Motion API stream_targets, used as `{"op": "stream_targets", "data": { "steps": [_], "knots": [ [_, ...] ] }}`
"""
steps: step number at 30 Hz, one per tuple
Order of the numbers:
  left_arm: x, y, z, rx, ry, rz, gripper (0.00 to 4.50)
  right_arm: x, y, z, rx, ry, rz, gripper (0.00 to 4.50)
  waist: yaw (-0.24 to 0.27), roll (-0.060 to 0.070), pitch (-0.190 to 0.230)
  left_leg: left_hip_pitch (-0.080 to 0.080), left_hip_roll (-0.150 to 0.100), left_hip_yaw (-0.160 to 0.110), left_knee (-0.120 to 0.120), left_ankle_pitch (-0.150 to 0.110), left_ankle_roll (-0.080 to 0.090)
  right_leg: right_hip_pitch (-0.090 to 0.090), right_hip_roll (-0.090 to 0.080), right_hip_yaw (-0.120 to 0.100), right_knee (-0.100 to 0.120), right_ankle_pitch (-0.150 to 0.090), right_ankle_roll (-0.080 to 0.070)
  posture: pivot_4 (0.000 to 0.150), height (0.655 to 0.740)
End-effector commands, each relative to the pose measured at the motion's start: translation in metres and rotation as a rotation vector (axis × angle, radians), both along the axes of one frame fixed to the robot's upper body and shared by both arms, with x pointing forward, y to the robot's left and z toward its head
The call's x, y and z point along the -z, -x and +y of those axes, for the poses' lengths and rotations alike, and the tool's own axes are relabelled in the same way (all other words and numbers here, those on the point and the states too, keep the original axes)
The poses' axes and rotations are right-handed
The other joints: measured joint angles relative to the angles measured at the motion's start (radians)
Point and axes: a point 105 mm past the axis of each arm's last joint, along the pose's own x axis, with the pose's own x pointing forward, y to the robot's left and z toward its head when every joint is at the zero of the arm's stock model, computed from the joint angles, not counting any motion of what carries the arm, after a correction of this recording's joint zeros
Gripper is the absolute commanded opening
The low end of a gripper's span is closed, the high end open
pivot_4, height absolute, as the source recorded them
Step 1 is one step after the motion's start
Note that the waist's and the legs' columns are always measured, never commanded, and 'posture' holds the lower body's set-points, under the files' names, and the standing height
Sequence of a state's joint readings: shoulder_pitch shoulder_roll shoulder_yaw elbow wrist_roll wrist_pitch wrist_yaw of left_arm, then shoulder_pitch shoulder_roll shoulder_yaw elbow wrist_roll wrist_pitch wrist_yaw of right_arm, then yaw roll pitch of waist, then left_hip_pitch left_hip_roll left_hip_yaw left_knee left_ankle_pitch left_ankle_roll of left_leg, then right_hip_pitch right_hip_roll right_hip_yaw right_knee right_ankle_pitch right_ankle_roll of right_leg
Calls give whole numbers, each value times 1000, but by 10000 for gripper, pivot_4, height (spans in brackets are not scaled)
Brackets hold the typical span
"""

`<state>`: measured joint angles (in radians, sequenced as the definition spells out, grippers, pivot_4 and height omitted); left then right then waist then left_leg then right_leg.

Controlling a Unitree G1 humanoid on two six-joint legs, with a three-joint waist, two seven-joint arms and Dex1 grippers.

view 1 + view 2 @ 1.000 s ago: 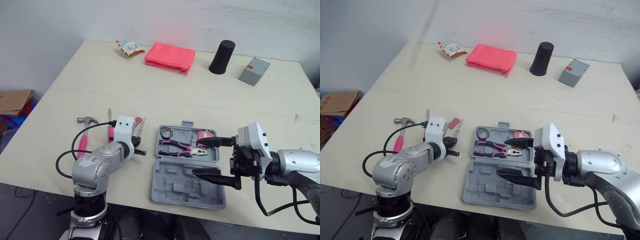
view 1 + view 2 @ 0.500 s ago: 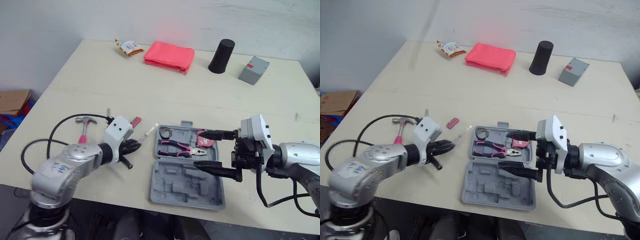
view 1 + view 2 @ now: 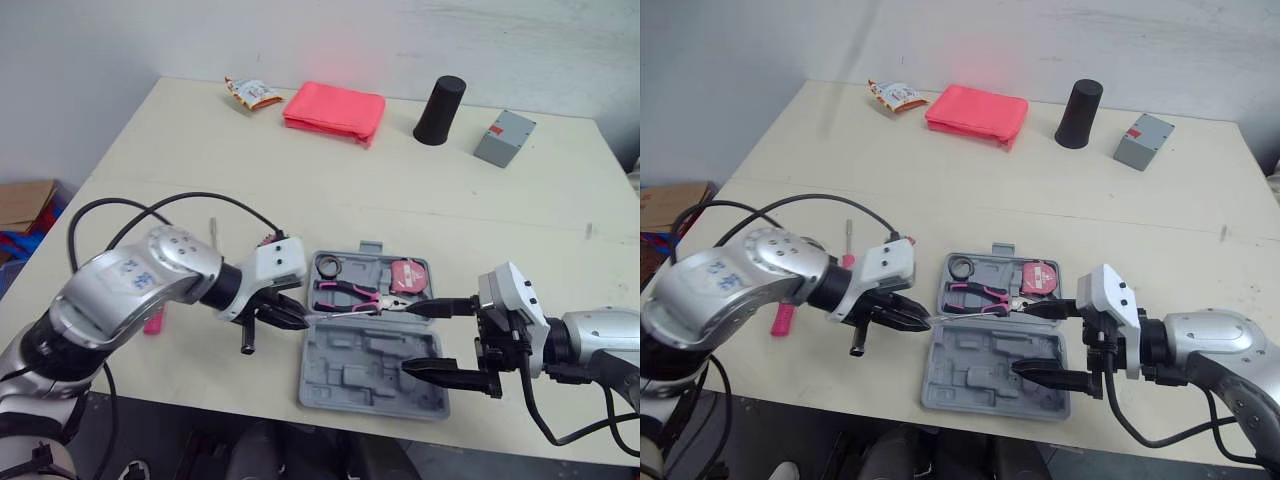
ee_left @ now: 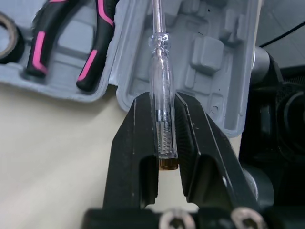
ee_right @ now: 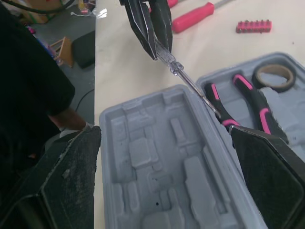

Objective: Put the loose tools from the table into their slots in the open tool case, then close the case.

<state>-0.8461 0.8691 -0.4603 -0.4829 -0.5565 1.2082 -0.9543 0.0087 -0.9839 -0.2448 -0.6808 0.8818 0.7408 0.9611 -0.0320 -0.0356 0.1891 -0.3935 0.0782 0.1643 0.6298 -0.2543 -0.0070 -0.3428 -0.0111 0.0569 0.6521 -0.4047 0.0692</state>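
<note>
The grey tool case [image 3: 335,388] lies open near the table's front edge, with pink-handled pliers [image 3: 350,293], a tape roll [image 3: 330,266] and a red tape measure [image 3: 408,277] in its far half. My left gripper [image 4: 161,99] is shut on a clear-handled screwdriver [image 4: 161,90]. It holds the screwdriver at the case's left edge, with the shaft [image 3: 365,313] lying across the hinge line. My right gripper [image 3: 441,340] stands open at the case's right side. A pink hammer handle [image 3: 780,318], a red screwdriver [image 5: 193,16] and a red bit holder [image 5: 252,26] lie on the table left of the case.
At the back of the table are a pink cloth [image 3: 335,108], a black cylinder [image 3: 440,97], a grey box [image 3: 504,138] and a snack packet [image 3: 250,93]. A black cable [image 3: 150,215] loops above my left arm. The table's front edge runs just below the case.
My left gripper has taken the clear screwdriver off the table and carried it right to the case. My right gripper has drawn back toward the case's front right, still open.
</note>
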Motion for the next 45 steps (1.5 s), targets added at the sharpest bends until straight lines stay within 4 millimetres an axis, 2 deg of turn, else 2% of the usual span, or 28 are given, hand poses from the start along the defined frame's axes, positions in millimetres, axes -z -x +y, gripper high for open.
{"op": "stream_targets", "data": {
  "steps": [1, 9, 23, 37, 45],
  "knots": [
    [5, -2, -8, 60, -41, -12, 225, -8, 3, 0, 4, 15, -62, 45000, -1, 0, 0, 0, 0, 0, 0, 0, 0, 0, 0, 0, 0, 0, 0, 1500, 7348],
    [19, -13, -27, 86, -81, -19, 225, -3, 6, 0, 50, 7, -70, 45000, 3, 0, 0, -1, 0, -1, 2, 1, 0, -1, 0, 0, 1, 0, 0, 1500, 7348],
    [29, -23, -38, 161, -116, -51, 225, -1, 5, -3, 117, -14, -80, 45000, 4, 0, 0, -1, 0, -1, 3, 2, 0, -1, 1, 0, 4, 0, 0, 1500, 7348],
    [28, -18, -44, 228, -119, -77, 225, 13, 4, -17, 185, 53, -60, 45000, 4, 0, 0, -1, 0, -1, 4, 2, 0, -1, 1, 0, 5, 0, 0, 1500, 7348],
    [31, -14, -47, 230, -107, -71, 225, 16, 6, -18, 190, 58, -53, 45000, 3, 0, 0, -1, 0, -1, 4, 2, 0, -1, 1, 0, 6, 0, 0, 1500, 7348]
  ]
}}
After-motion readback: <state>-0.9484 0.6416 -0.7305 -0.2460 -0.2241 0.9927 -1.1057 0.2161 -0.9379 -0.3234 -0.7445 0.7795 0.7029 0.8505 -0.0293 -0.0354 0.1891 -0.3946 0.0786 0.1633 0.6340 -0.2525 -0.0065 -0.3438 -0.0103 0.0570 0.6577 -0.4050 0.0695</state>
